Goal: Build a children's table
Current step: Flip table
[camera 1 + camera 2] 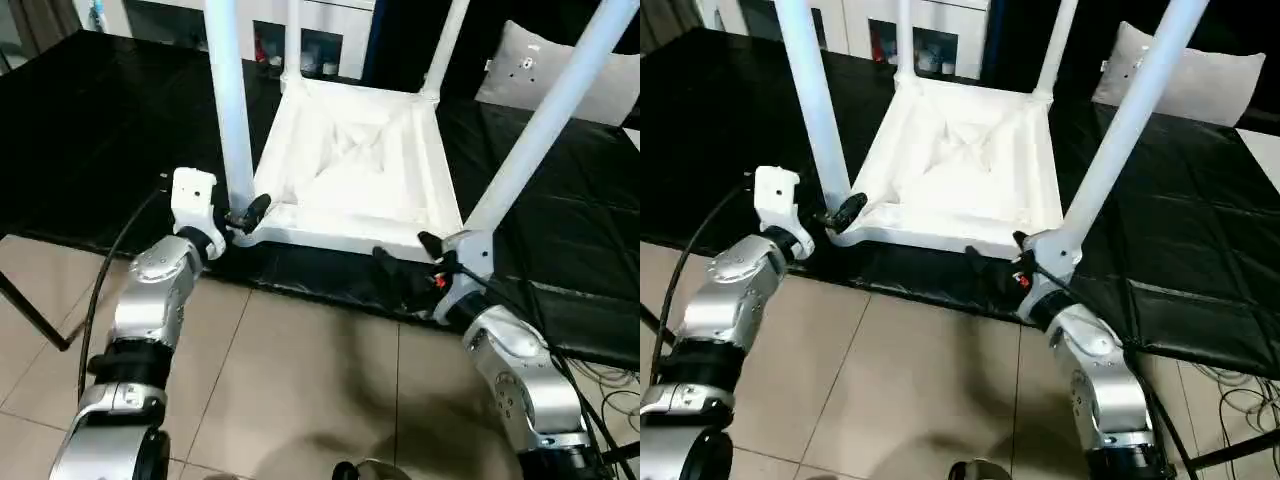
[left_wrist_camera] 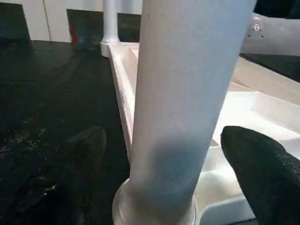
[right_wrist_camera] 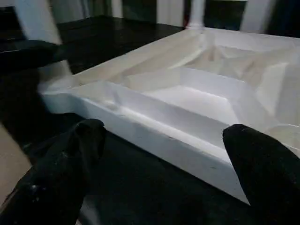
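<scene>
- The children's table [image 1: 350,165], small, all white plastic with a square top, lies upside down on the black-sheeted bench [image 1: 90,130], ribbed underside up, directly ahead of both my grippers.
- Four long white tapered tube legs stand in the round corner sockets: the near-left leg [image 1: 228,100], the near-right leg [image 1: 545,125], and two far legs [image 1: 445,45] beyond the top.
- My left gripper [image 1: 243,216] is spread open, one black finger [image 2: 84,154] on each side of the near-left leg's base. In the left wrist view the fingers stand clear of the tube, not pressing it.
- My right gripper [image 1: 408,262] is also open, holding nothing. It sits at the near edge of the top, just inside the near-right socket, its fingers [image 3: 262,164] apart over the bench.
- Judgement on progress: assembly appears almost complete, as all four legs are in place.
- Judgement on remaining work: seating of each leg cannot be confirmed from here; the near-left leg may need a final push or twist. The table has not yet been turned upright onto its legs.
</scene>
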